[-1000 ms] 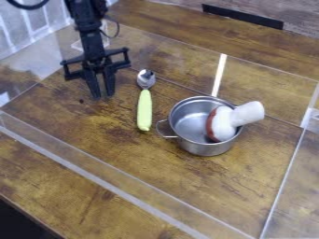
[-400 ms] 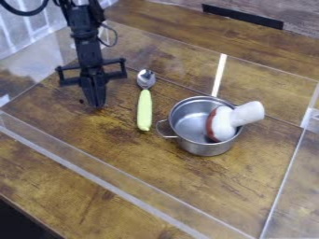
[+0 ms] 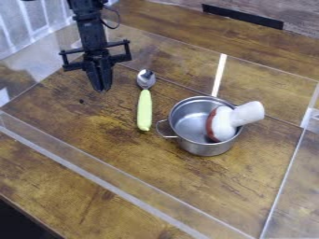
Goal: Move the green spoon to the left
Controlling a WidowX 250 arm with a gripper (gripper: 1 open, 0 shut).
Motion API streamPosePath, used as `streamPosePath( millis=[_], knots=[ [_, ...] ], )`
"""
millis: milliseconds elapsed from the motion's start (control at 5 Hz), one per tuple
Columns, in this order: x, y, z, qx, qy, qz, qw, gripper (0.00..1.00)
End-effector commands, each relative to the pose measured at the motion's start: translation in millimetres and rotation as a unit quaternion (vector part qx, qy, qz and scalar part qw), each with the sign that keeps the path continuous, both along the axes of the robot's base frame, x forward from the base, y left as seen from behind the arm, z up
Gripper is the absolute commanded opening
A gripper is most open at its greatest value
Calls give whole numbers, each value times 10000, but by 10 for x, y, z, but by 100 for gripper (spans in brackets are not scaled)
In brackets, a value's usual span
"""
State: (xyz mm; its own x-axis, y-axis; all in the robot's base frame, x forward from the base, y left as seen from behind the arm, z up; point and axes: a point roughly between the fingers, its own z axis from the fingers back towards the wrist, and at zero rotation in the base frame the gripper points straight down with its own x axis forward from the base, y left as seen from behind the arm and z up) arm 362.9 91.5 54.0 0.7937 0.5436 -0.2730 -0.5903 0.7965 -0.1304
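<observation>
Green spoon [image 3: 145, 101] lying flat on the wooden table [image 3: 88, 131], bowl pointing away, just left of a silver pot [image 3: 200, 124] holding a white mushroom-like object [image 3: 234, 116], black gripper [image 3: 99, 84] hanging apart to the spoon's left, empty, its fingers together.

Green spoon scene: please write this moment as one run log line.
tool: above table, left of spoon, holding nothing | green spoon: flat on table, untouched | silver pot: right of spoon | step: spoon not yet moved
</observation>
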Motion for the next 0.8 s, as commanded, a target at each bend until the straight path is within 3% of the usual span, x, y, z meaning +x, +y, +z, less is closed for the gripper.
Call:
streamPosePath(
  millis=[0,200,400,600],
  knots=[
    [21,-6,248,110,-383,26,9992,0],
    [33,-172,170,126,-340,-142,9992,0],
    [51,-340,73,158,-305,-314,9989,100],
    [97,-379,109,156,-245,-257,9992,100]
  ],
)
